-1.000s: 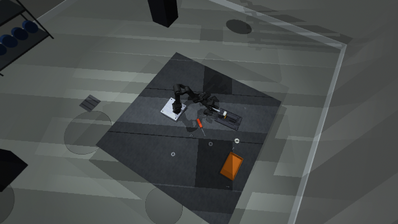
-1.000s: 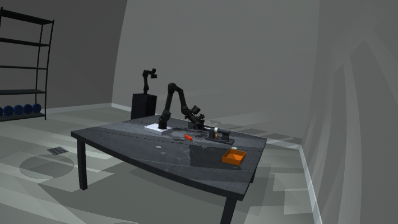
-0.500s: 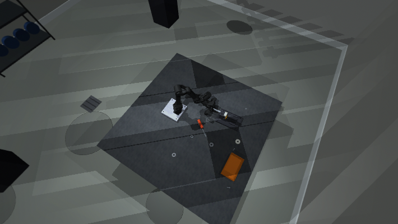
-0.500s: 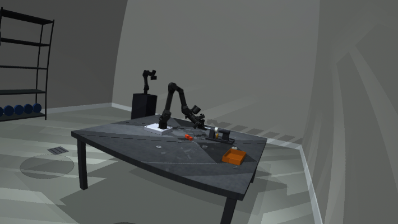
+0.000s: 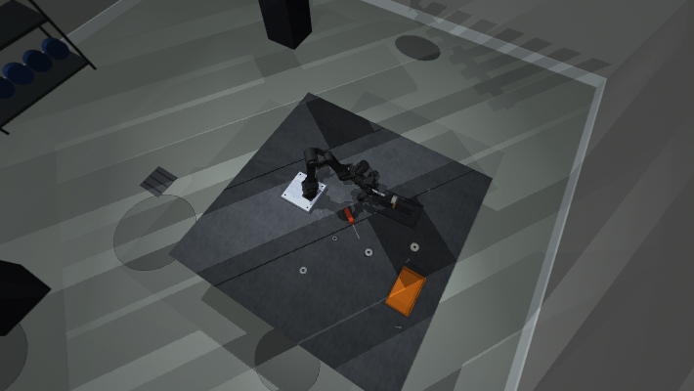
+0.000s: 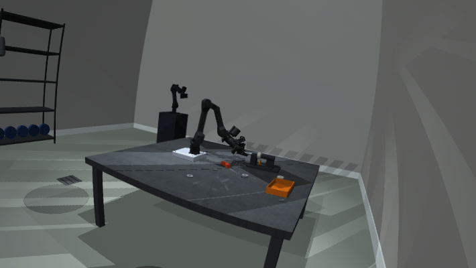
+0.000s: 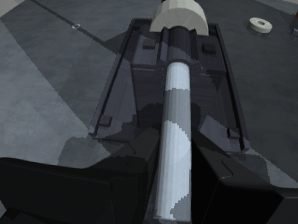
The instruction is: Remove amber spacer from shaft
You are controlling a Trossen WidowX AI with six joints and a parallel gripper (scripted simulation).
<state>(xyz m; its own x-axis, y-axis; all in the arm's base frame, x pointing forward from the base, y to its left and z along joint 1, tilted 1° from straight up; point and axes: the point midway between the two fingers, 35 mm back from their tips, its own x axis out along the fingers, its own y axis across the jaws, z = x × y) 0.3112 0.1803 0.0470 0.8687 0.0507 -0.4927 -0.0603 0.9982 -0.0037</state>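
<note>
My gripper [image 5: 381, 194] [image 6: 247, 155] [image 7: 172, 131] is shut on the pale metal shaft [image 7: 177, 115], which runs from between the fingers into the near support [image 6: 254, 159] [image 7: 145, 82] of the dark housing. A white spacer [image 5: 394, 199] [image 6: 259, 155] [image 7: 180, 16] is at shaft height just beyond that support. The amber spacer [image 5: 394, 205] [image 6: 259, 163] shows lower down, below the white one, in the gap before the big housing block [image 6: 269, 161]. It looks off the shaft line; what it rests on is too small to tell. It is hidden in the wrist view. The shaft's far end is hidden.
An orange tray [image 5: 406, 291] [image 6: 280, 188] stands toward the table's right edge. A red-handled screwdriver [image 5: 349, 215] [image 6: 225, 164] lies in front of the arm. Several loose rings lie about, including a white ring [image 5: 414, 246] [image 7: 260, 25] beside the housing. Small bolts lie near the tray.
</note>
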